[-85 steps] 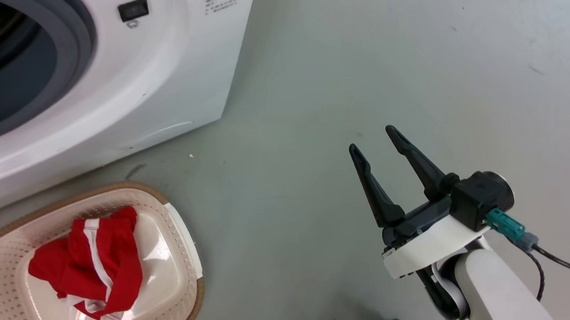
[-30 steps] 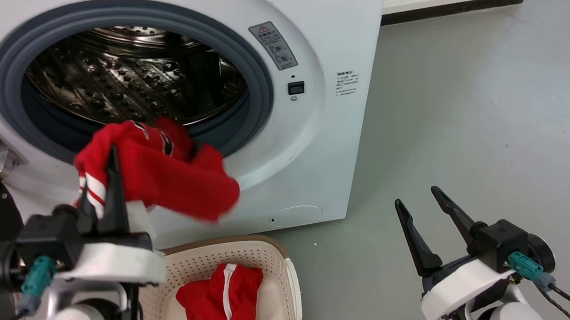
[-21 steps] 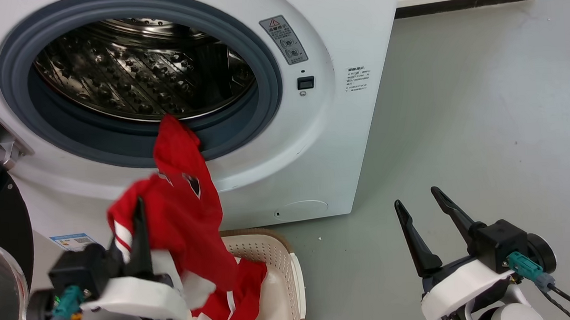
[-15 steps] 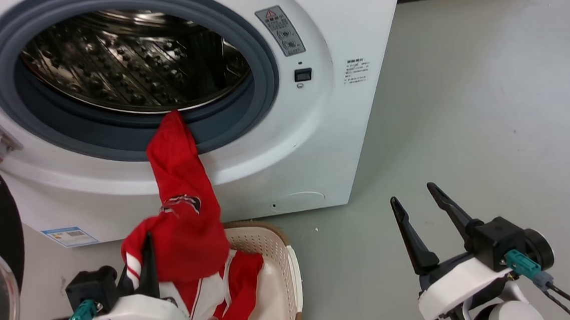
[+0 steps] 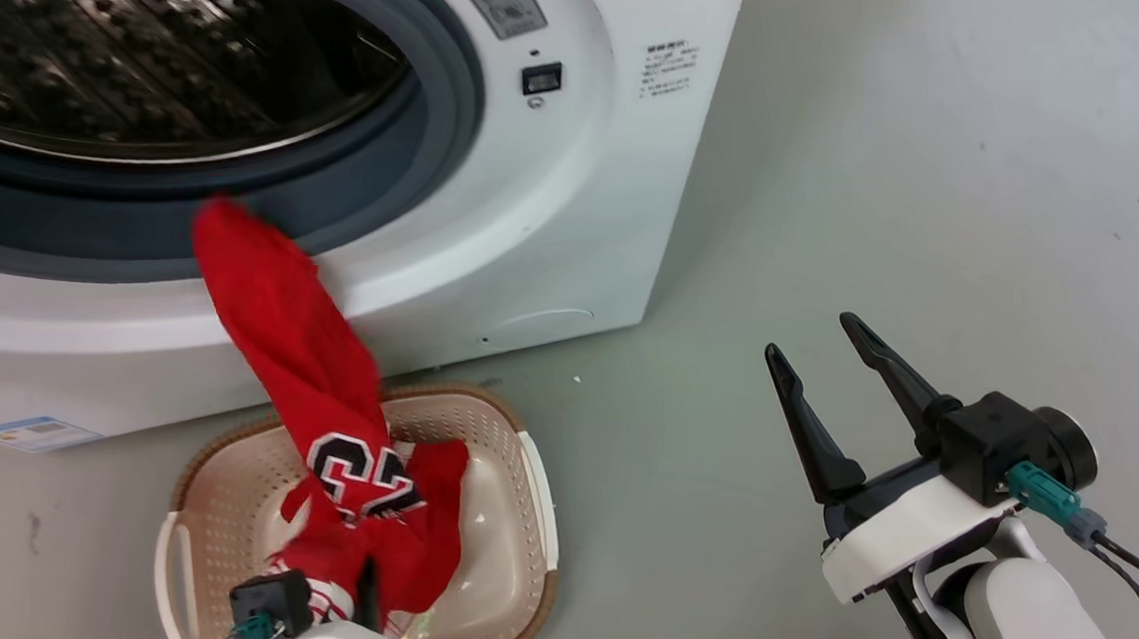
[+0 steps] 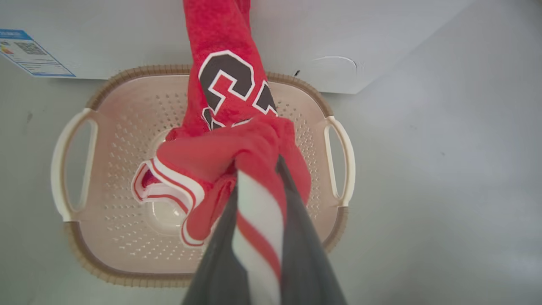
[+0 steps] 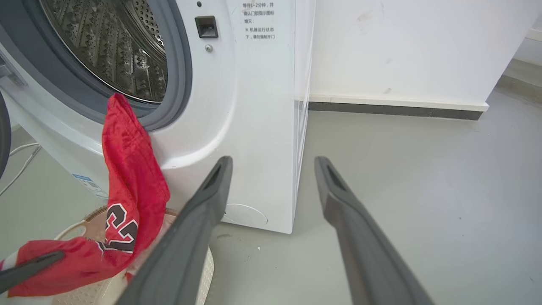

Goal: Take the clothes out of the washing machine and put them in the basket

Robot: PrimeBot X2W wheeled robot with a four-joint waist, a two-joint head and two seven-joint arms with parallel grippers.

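Red jersey (image 5: pixel 290 329) is stretching down from the washing machine (image 5: pixel 562 210) into the basket (image 5: pixel 533 482), its top end lying over the grey rubber seal (image 5: pixel 455 117) at the bottom of the door opening and its lower end bunching inside the basket. The left gripper (image 6: pixel 256 178) is hanging over the basket with its two dark fingers clamping a red-and-white striped edge of the cloth. The right gripper (image 5: pixel 808 333) is hovering over bare grey floor (image 5: pixel 917 135), well apart from the basket, fingers spread and holding nothing. More red cloth with white-striped trim is lying on the basket bottom; whether it is a second garment cannot be told. The step in hand appears to be carrying the jersey across to the basket. The next move probably calls for drawing the arm further from the machine until the trailing end is slipping off the seal, then parting the fingers so that the whole garment is dropping inside the brown rim. A black number 23 (image 5: pixel 364 464) outlined in white is showing on the jersey. Small printed lines (image 5: pixel 668 57) beside the black latch window (image 5: pixel 538 79) and a blue-edged sticker (image 5: pixel 31 434) low on the machine front are too small to read.
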